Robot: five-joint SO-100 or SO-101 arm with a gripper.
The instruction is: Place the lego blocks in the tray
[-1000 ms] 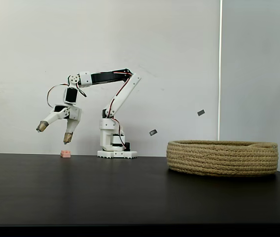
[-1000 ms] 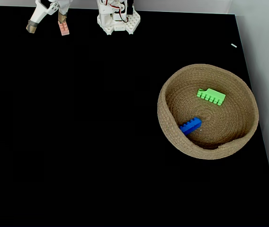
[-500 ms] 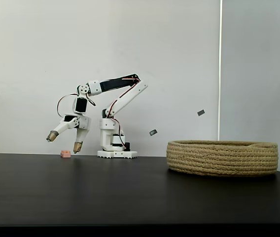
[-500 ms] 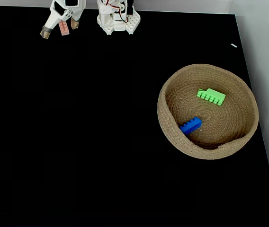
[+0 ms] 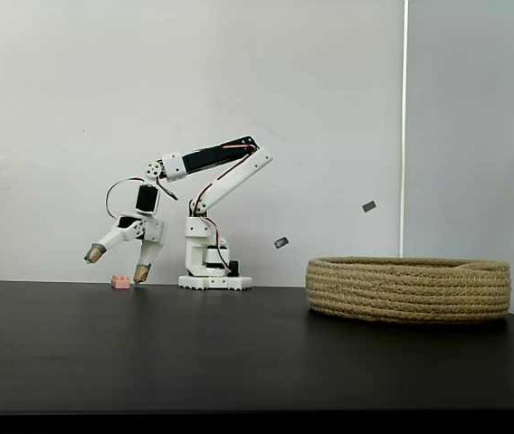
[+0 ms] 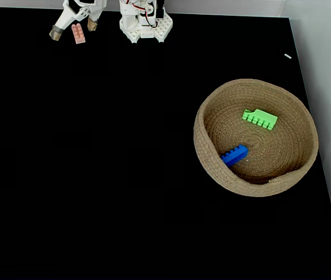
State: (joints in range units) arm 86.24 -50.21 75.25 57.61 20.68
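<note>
A pale pink lego block point(image 5: 120, 282) point(image 6: 78, 34) lies on the black table at the far left, near the arm's base. My gripper point(image 5: 118, 263) point(image 6: 73, 30) hangs open just above it, one fingertip on either side of the block in the top-down fixed view. The tan rope tray point(image 5: 409, 289) point(image 6: 207, 160) stands at the right. Inside it lie a green lego block point(image 6: 259, 118) and a blue lego block point(image 6: 234, 155); the side fixed view hides them behind the tray's wall.
The white arm base point(image 5: 214, 282) point(image 6: 145, 26) stands at the table's back edge, right of the pink block. A white wall runs behind. The table's right edge point(image 6: 312, 116) passes close to the tray.
The gripper has swung right and dropped lower, from up left of the pink block to straddling it just above the table. The blocks and tray have not moved.
</note>
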